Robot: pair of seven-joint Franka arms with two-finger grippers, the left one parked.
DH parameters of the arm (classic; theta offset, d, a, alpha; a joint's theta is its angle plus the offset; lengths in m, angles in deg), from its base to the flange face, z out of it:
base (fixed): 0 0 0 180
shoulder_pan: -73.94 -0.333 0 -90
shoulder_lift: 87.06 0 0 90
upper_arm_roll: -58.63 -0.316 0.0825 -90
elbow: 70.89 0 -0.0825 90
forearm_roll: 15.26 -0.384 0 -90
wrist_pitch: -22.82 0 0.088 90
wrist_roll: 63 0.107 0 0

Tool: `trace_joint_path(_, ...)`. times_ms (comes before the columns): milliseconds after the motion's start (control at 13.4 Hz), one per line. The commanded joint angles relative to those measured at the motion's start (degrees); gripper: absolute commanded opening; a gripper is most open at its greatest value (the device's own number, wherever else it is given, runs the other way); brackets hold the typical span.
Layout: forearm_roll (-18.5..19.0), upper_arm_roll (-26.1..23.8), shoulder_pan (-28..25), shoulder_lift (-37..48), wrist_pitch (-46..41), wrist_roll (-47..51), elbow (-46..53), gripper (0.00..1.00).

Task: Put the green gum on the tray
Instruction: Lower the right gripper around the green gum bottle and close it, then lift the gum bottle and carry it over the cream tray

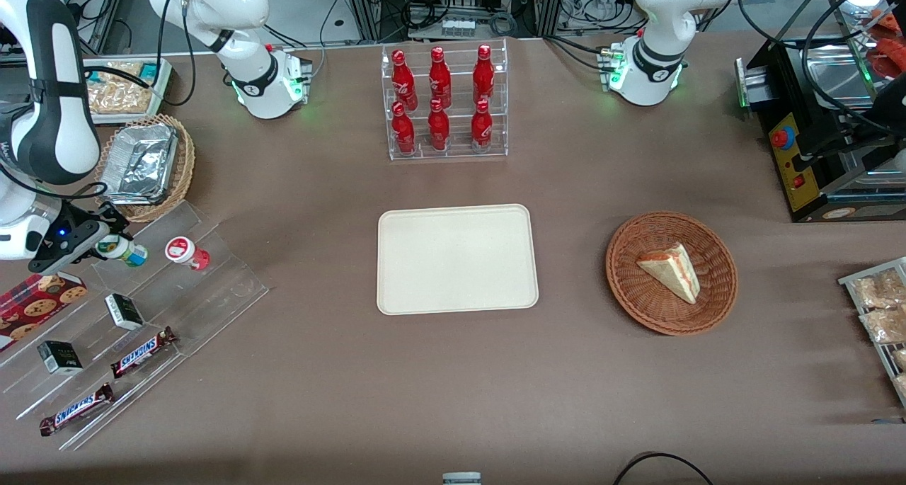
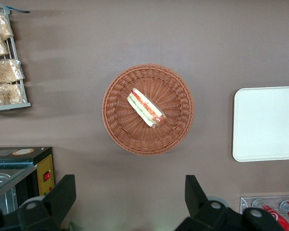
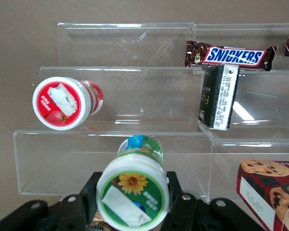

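The gripper point(image 1: 106, 241) is over the clear acrylic display steps point(image 1: 141, 308) at the working arm's end of the table, and its black fingers point(image 3: 180, 202) sit on either side of the green gum point(image 1: 122, 250), closed in narrow on the canister's body. In the wrist view the white lid with its green label and yellow flower faces the camera, the blue-green body point(image 3: 139, 144) pointing away, so the canister is held upright, gripped across its width (a sensible hold for a round thing). I cannot say for sure whether it has left the plastic of the step.

Just beside it stands the red-and-white canister point(image 1: 185, 251), also upright and untouched. Snickers bars point(image 1: 141, 352) and small dark boxes point(image 1: 124, 311) sit on the nearer steps, a cookie box point(image 1: 39, 301) beside them.

The tray point(image 1: 456, 258) waits bare in the middle of the table, well apart from the gum. My read: grasp made, carry across still to come.
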Motion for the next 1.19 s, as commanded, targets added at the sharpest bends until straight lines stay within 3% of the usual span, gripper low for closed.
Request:
trace_joint_path(0,0.2,-0.2,0.2,1.5,-3.4,-0.1,2.0,0.0)
trace_joint_path(299,0.2,-0.7,-2.0,1.3,-12.3,1.9,10.3,0.0)
trace_joint_path(597,0.6,-0.7,-6.9,1.4,-13.9,8.6,12.3,0.0)
trace_joint_path(1119,0.0,-0.7,-21.1,-0.9,-16.0,33.6,12.5,0.0)
